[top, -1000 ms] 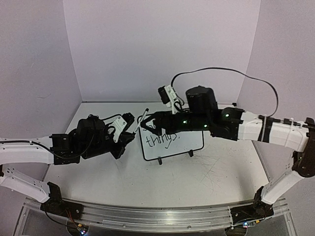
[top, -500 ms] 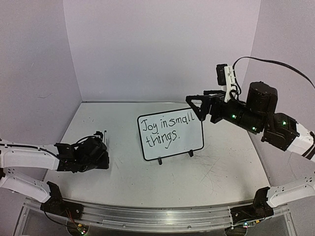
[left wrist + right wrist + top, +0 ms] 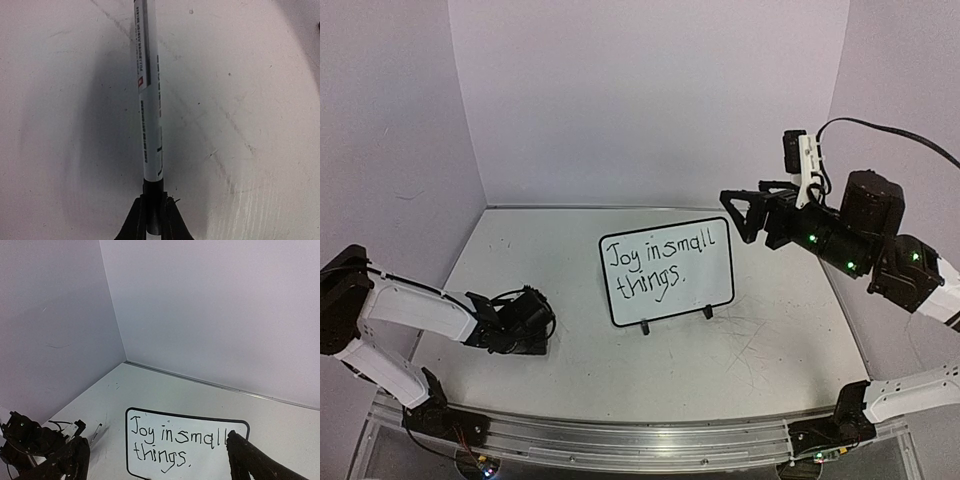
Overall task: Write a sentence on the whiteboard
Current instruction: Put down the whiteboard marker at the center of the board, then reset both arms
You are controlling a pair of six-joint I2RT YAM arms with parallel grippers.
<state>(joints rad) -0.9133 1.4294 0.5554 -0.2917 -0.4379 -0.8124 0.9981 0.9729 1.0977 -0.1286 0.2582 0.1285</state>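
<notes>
left wrist: marker (image 3: 151, 100) running off top edge, barrel print blurring past reading | right wrist: whiteboard (image 3: 210, 460) being cropped at bottom edge | top: left gripper (image 3: 525, 322) covering marker near front-left corner

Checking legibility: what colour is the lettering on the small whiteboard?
Black handwritten marker lettering, clearest in the top external view.

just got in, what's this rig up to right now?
The whiteboard stands mid-table with the sentence "Joy in small things." written on it in two lines, so the writing looks done. The left gripper is low over the tabletop at the left, shut on a white marker by its dark end. The right gripper hangs open in the air to the board's right, holding nothing.
</notes>
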